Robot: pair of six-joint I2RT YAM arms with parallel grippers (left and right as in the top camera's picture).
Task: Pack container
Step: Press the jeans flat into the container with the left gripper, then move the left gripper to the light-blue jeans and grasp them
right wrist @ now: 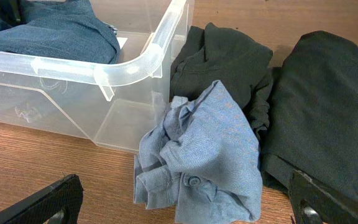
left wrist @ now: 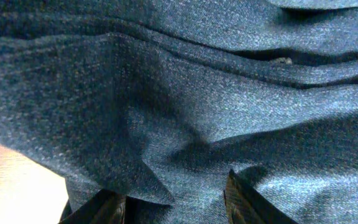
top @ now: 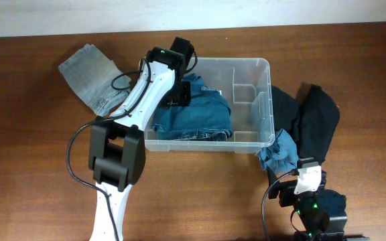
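Note:
The clear plastic container (top: 267,100) stands mid-table, with folded blue jeans (top: 193,114) in its left part. My left gripper (top: 179,94) reaches into the container and sits right over the jeans. In the left wrist view denim (left wrist: 185,106) fills the frame and the fingers (left wrist: 176,208) are apart. My right gripper (top: 307,175) is at the front right, open, facing a crumpled light blue shirt (top: 279,150). In the right wrist view the shirt (right wrist: 197,155) lies on the table just ahead of the wide-open fingers (right wrist: 185,210), next to the container's corner (right wrist: 135,62).
A grey denim garment (top: 89,73) lies on the table left of the container. Dark garments (top: 317,120) are piled to its right, behind the blue shirt; they also show in the right wrist view (right wrist: 328,106). The container's right part has moulded dividers (top: 250,97).

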